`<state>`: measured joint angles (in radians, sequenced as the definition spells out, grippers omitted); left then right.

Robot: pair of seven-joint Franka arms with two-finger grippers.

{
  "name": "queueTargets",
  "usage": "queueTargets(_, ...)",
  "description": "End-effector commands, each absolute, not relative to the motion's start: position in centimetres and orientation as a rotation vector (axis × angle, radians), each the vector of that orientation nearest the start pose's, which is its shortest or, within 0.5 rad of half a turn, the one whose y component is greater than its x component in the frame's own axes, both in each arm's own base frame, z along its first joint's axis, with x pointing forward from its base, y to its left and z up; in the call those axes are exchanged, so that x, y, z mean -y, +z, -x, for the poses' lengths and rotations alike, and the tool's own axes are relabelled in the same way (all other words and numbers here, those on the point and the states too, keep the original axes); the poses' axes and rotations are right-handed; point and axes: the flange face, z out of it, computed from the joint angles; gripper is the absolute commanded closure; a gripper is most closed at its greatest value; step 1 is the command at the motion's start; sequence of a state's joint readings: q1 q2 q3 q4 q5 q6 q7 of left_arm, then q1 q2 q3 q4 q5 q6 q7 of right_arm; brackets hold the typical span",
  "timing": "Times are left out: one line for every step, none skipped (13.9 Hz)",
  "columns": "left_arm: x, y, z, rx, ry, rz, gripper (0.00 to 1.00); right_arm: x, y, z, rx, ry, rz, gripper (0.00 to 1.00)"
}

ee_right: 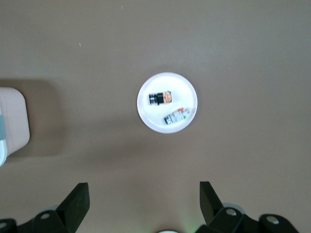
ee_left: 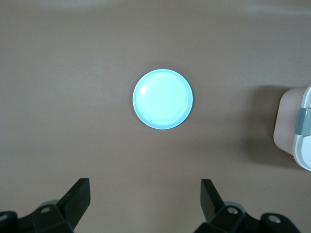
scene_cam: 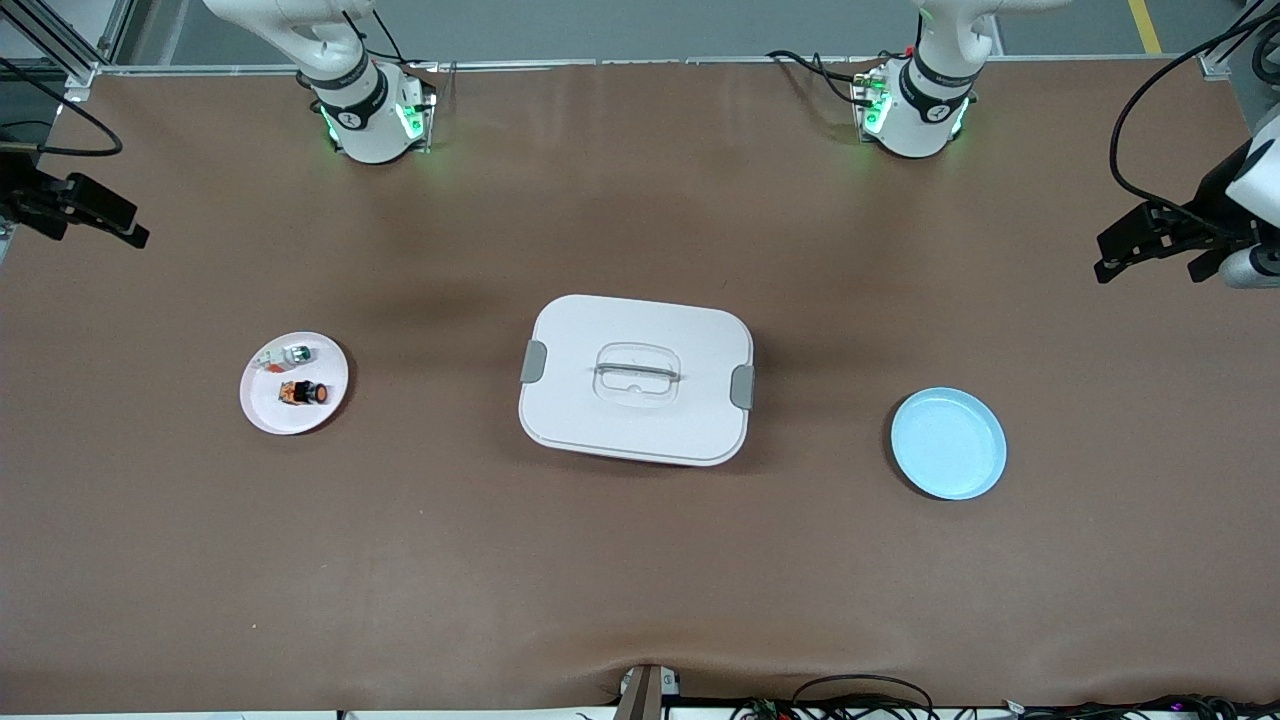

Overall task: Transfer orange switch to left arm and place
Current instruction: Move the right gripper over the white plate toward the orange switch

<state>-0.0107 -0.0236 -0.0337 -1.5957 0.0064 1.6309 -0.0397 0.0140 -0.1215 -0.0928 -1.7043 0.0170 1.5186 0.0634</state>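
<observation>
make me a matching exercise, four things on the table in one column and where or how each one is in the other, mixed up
Things:
1. orange switch
2. box
3. light blue plate
4. small silver-white part

Places or states:
A. lid on, at the middle of the table
B. empty, toward the left arm's end
C. on the pink plate, the nearer of the two parts on it
D. on the pink plate, the farther of the two parts on it

Pairs: 1-C, 2-A, 3-B, 4-D

Orange switch [scene_cam: 303,393]: tiny black push-button with an orange cap, lying on its side on the pink plate [scene_cam: 265,405] toward the right arm's end. Box [scene_cam: 636,380]: white, lid clipped shut, flat at mid-surface, well apart from the switch.
</observation>
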Motion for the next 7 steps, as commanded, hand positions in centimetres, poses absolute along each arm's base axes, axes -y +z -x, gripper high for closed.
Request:
queueTargets(2.3,63.7,-55.3,-0.039,-0.089,3.146,0.00,3.9,60.1,-52.5,-0.240,0.198,3.103,0.00)
queueTargets(2.3,63.7,-55.3,-0.039,-0.089,3.144,0.00,3.9,59.8,-53.1,-0.234,0.207,3.117,0.00)
queueTargets(2.3,63.7,-55.3,-0.036,-0.089,3.144,0.00,4.0,59.5,-53.4,-0.229,0.215,3.108,0.00)
queueTargets(2.3,63.7,-55.3,-0.039,-0.089,3.144,0.00,4.0,58.1,-54.3,-0.231,0.253,3.106,0.00)
queueTargets(2.3,63.7,-55.3,-0.036,-0.089,3.146,0.00,4.0,57.9,-54.6,-0.227,0.266,3.109,0.00)
queueTargets(2.3,63.7,-55.3,-0.036,-0.089,3.146,0.00,3.8,57.1,-55.0,-0.216,0.288,3.114,0.00)
queueTargets(2.3,63.7,-55.3,-0.036,-0.089,3.146,0.00,3.9,54.9,-56.0,-0.230,0.347,3.106,0.00)
